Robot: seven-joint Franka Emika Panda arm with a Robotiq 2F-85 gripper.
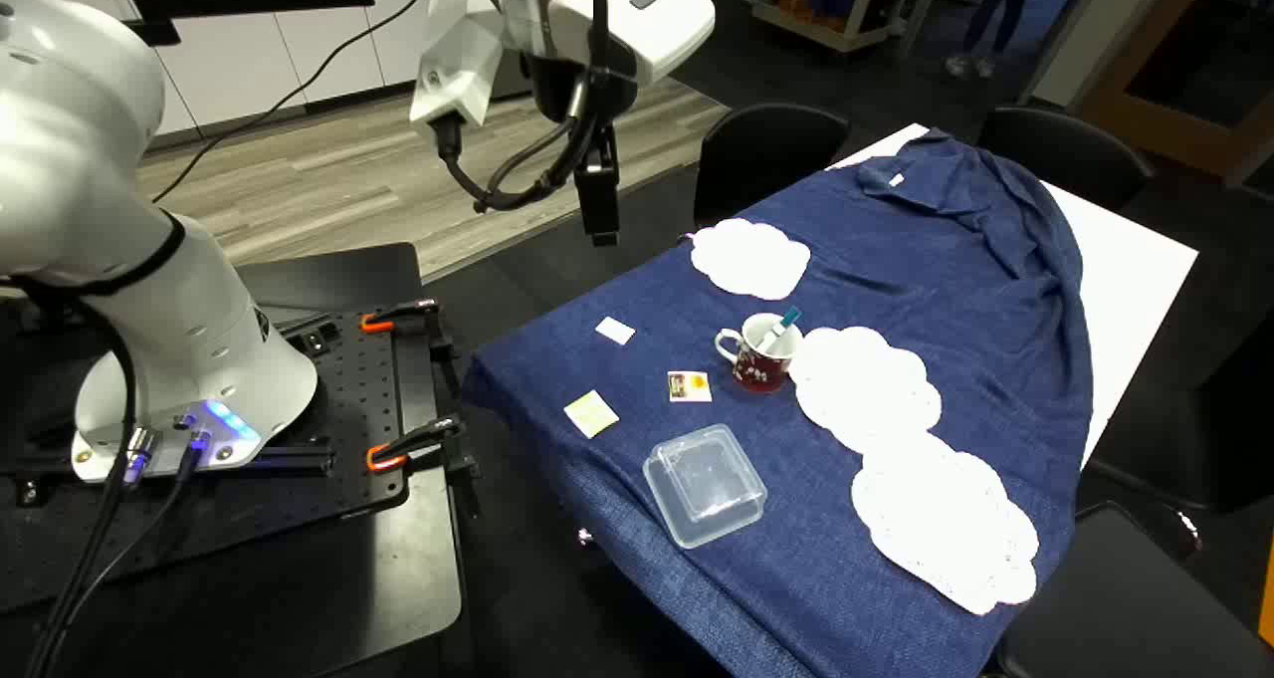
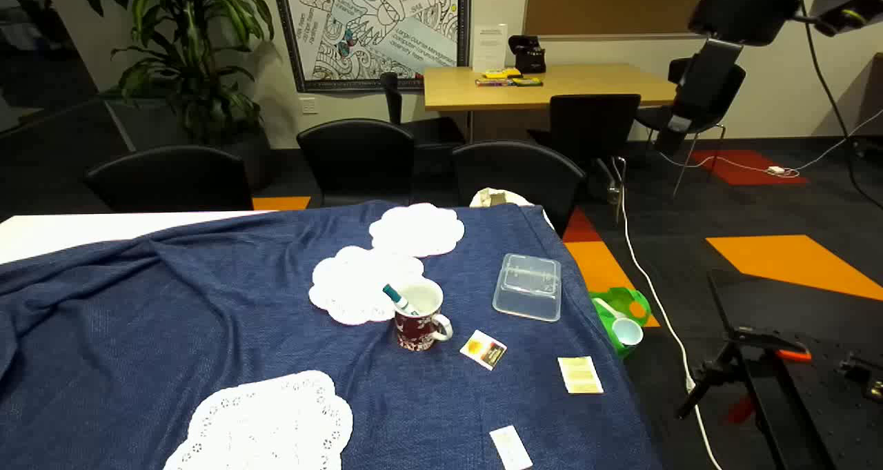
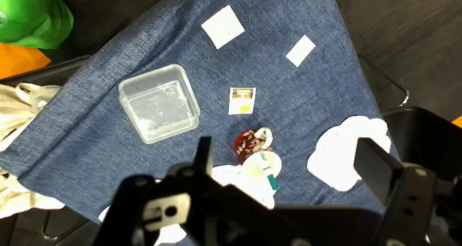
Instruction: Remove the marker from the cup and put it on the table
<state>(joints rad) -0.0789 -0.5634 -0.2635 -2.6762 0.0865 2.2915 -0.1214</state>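
- The marker [image 1: 780, 331] leaned in the cup [image 1: 760, 371] on the table [image 1: 896, 272], teal end past the far right rim in an exterior view.
- The gripper [image 3: 288, 163] hung well away, fingers [image 3: 374, 172] spread.
- Approach seemed in hand, calling for descent astride that end.

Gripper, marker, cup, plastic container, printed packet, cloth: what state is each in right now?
Gripper: open, holding nothing.
Marker: leaning inside the cup, teal end sticking out.
Cup: upright on the table.
Plastic container: on the cloth, probably upside down.
Printed packet: lying flat.
Cloth: draped, rumpled toward one end.
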